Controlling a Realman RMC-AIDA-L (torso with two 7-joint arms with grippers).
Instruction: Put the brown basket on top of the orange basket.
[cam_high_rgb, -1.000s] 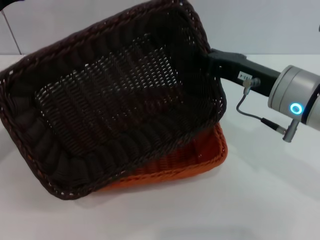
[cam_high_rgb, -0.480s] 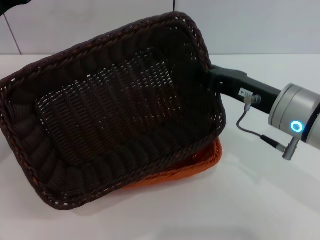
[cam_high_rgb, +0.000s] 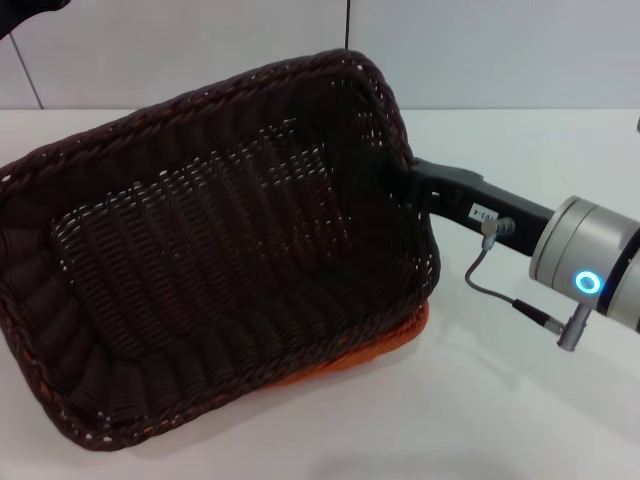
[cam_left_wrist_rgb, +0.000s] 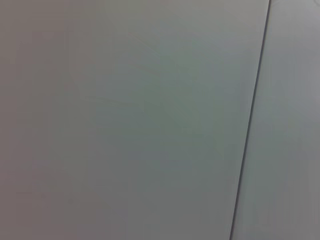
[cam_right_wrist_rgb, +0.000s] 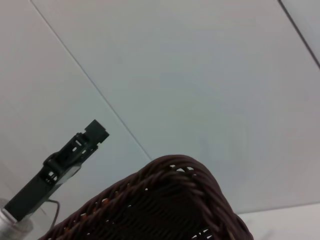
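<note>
My right gripper (cam_high_rgb: 408, 180) meets the brown basket (cam_high_rgb: 220, 250) at its right short rim, beside the far right corner; the black gripper body runs from the silver wrist with its lit blue ring up to that rim; the fingertips are clamped on the rim.

The brown basket hangs over the orange basket (cam_high_rgb: 400, 335) and covers nearly all of it; only a thin orange strip shows under the brown basket's near long side and near right corner; through the brown weave a few orange glints show along the near rim. The brown basket is held skewed in the air above the white table (cam_high_rgb: 500, 420), its far right corner toward the wall and its near left corner toward me.

From my right wrist, the brown basket's braided rim (cam_right_wrist_rgb: 170, 200) fills the lower part against the pale tiled wall (cam_right_wrist_rgb: 200, 75); farther off beyond the rim, a dark gripper (cam_right_wrist_rgb: 75, 150) on a silver wrist points upward, which I take for my left one; its finger state is not clear to me.

In the head view my left arm shows only as a dark scrap at the far left corner, well away from the brown basket; my left wrist camera sees nothing but the wall (cam_left_wrist_rgb: 125, 120) and one tile seam.
</note>
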